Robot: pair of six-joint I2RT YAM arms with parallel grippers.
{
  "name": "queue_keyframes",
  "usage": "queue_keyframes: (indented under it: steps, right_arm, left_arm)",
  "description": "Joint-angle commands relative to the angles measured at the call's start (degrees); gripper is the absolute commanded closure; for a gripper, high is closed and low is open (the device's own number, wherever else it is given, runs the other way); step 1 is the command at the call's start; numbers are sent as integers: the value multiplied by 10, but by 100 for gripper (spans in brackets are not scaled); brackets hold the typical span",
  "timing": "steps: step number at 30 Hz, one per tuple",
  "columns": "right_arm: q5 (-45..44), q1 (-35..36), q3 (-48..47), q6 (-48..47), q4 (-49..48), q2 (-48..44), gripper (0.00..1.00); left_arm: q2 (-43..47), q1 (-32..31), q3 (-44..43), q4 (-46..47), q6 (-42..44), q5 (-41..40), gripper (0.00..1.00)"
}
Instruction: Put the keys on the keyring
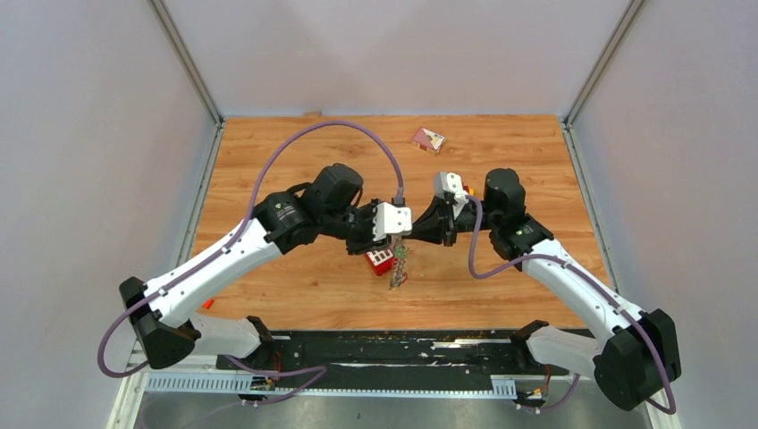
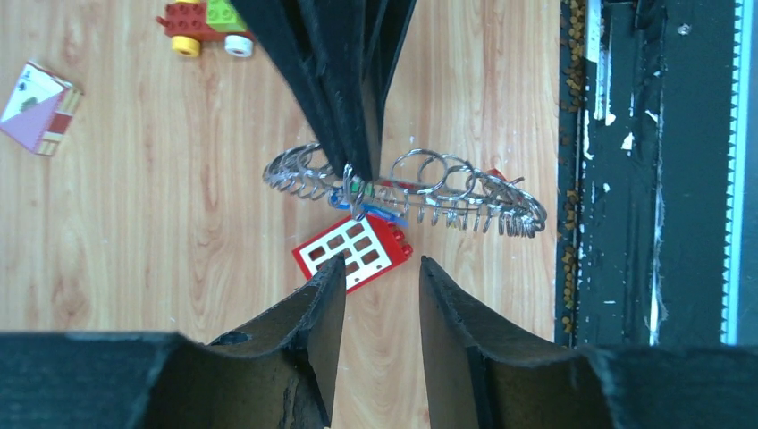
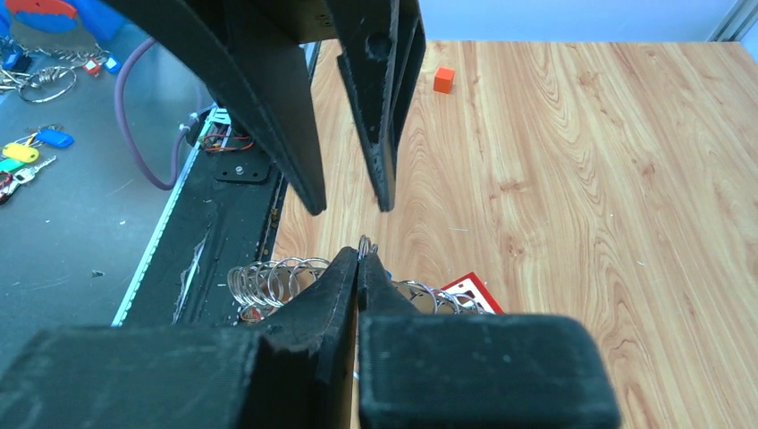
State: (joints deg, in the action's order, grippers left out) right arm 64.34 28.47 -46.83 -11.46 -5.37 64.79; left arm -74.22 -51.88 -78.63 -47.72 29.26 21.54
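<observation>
The keyring [image 2: 407,192], a big grey ring of coiled wire loops, hangs edge-on above the table. My right gripper [image 3: 360,256] is shut on its upper rim; in the left wrist view its black fingers [image 2: 344,107] come down from the top onto the ring. Small tags of the keys, one blue [image 2: 380,214], show against the ring's underside. My left gripper [image 2: 383,268] stands open just short of the ring, nothing between its fingers. From above, both grippers meet at the table's centre, left gripper [image 1: 396,238], right gripper [image 1: 416,234], with the keyring [image 1: 399,266] dangling below them.
A red studded brick [image 2: 353,253] lies on the wood under the ring. Stacked toy blocks [image 2: 204,22] and a pink card box [image 1: 427,138] sit farther back. An orange cube [image 3: 444,79] lies near the table's left edge. More tagged keys [image 3: 36,147] lie off the table.
</observation>
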Motion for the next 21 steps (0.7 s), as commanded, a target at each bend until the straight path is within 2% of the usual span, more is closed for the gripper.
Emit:
queue_keyframes:
  steps: [1, 7, 16, 21]
  right_arm:
    - [39, -7, -28, -17, -6, -23, 100]
    - [55, -9, -31, -28, 5, -23, 100]
    - [60, -11, -31, -36, 12, -23, 100]
    - [61, -10, -31, -37, 13, -23, 100]
  left_arm:
    - [37, 16, 30, 72, 22, 15, 57]
    - [33, 19, 61, 111, 22, 69, 60]
    - [5, 19, 60, 124, 11, 99, 72]
    - [-15, 19, 55, 124, 7, 108, 85]
